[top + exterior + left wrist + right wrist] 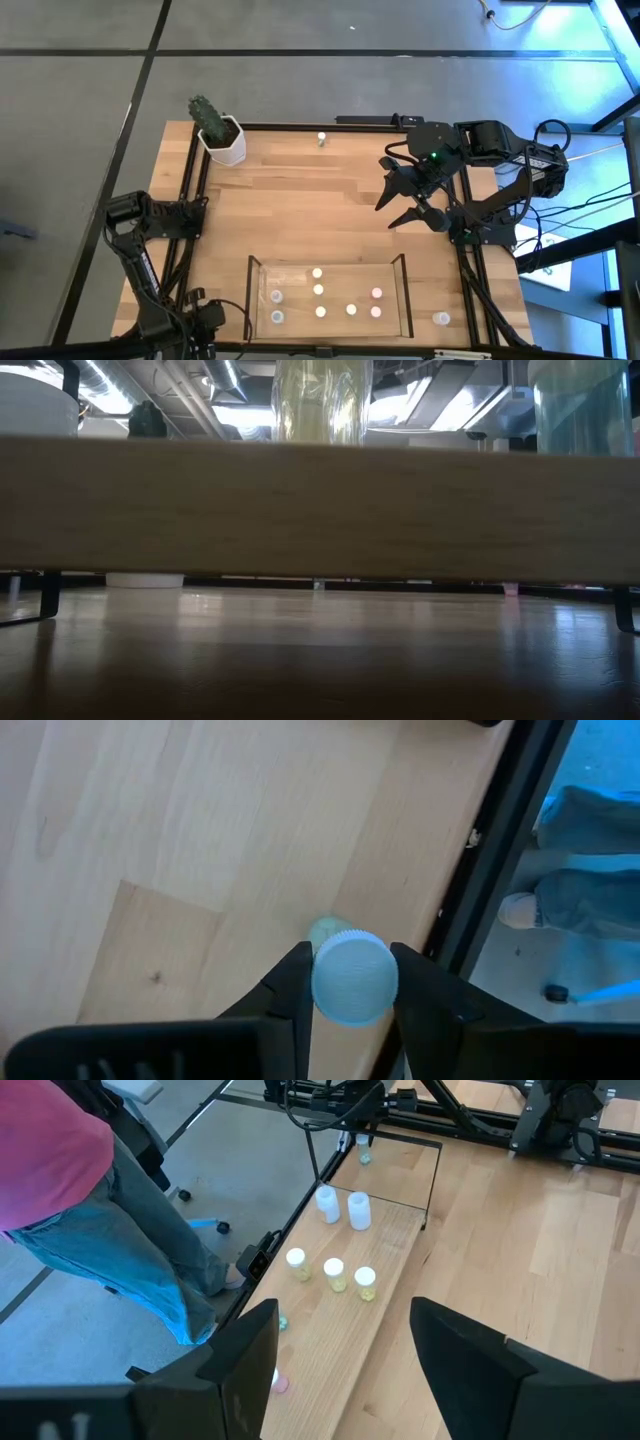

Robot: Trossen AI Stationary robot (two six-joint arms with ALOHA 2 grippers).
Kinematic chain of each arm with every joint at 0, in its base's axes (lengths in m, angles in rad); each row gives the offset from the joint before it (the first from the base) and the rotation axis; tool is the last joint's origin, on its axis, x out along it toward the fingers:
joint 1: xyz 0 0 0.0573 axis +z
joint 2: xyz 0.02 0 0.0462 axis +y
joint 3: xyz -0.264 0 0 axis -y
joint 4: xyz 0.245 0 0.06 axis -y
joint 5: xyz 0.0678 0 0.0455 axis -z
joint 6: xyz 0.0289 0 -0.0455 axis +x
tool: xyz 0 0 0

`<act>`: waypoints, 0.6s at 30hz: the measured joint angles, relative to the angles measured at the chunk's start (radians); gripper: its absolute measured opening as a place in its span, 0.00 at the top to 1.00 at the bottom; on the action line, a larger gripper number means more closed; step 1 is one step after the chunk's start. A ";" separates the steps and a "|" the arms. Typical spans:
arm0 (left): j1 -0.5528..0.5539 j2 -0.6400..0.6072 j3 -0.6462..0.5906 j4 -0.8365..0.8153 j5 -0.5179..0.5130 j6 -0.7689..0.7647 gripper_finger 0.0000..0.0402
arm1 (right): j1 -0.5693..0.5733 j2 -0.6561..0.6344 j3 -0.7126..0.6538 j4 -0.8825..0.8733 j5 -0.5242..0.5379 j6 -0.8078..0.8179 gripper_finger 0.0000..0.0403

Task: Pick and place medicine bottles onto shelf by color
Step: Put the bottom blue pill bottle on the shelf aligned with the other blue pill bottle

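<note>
My left gripper [352, 982] is at the table's near left corner [210, 318], pointing steeply down and shut on a small medicine bottle [353, 976] with a pale ribbed cap and a greenish body. The right wrist view shows that gripper and bottle far off [363, 1152]. The shelf [256, 290], a clear-walled tray with a wood floor, lies at the near middle; several bottles stand in it, cream [319, 290], greyish [277, 317] and pink [377, 294]. One bottle [441, 319] stands right of the shelf, another [321, 139] at the far edge. My right gripper [402, 203] hangs open, raised over the table's right half. My left gripper pinches the bottle's ribbed cap [322, 988] between its two fingers, one on either side. The fingers come from above, pointing steeply down. The bottle stands about upright below them; whether its base is on the table I cannot tell.
A white pot with a cactus [222, 135] stands at the far left corner. A black frame [490, 860] runs along the table edge right beside the held bottle. A person in jeans [120, 1230] stands close to the table's near edge. The low view is mostly filled by a wooden board [320, 510].
</note>
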 joint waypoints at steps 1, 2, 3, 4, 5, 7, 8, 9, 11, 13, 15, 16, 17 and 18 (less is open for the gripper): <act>0.000 0.000 0.000 0.000 0.000 0.000 0.76 | 0.000 0.000 0.000 0.000 0.000 0.000 0.43; 0.000 0.000 0.000 0.000 0.000 0.000 0.76 | 0.000 0.000 0.000 0.000 0.000 0.000 0.43; 0.000 0.000 0.000 0.000 0.000 0.000 0.76 | 0.000 0.000 0.000 0.000 0.000 0.000 0.43; 0.000 0.000 0.000 0.000 0.000 0.000 0.76 | 0.000 0.000 0.000 0.000 0.000 0.000 0.43; 0.000 0.000 0.000 -0.001 0.000 0.000 0.76 | 0.000 0.000 0.000 0.000 0.000 0.000 0.43; 0.000 0.000 0.000 -0.004 0.000 0.000 0.76 | 0.000 0.000 0.000 0.000 0.000 0.000 0.43; 0.000 0.000 0.000 -0.005 0.000 0.000 0.76 | 0.000 0.000 0.000 0.000 0.000 0.000 0.43; 0.000 0.000 0.000 -0.005 0.000 0.000 0.76 | 0.000 0.000 0.000 0.000 0.000 0.000 0.43; 0.000 0.000 0.000 -0.008 0.000 0.000 0.76 | 0.000 0.000 0.000 0.000 0.000 0.000 0.43; 0.000 -0.001 0.000 -0.008 0.000 -0.001 0.76 | 0.000 0.000 0.000 0.000 0.000 0.000 0.43; 0.000 -0.009 0.000 -0.010 0.000 -0.009 0.76 | 0.000 0.000 0.000 0.000 0.000 0.000 0.43; 0.000 -0.016 0.000 -0.014 0.000 -0.019 0.76 | 0.000 0.000 0.000 0.000 0.000 0.000 0.43; 0.000 -0.027 0.000 -0.020 0.000 -0.027 0.76 | 0.000 0.000 0.000 0.000 0.000 0.000 0.43; 0.000 -0.038 0.000 -0.029 0.000 -0.035 0.76 | 0.000 0.000 0.000 0.000 0.000 0.000 0.43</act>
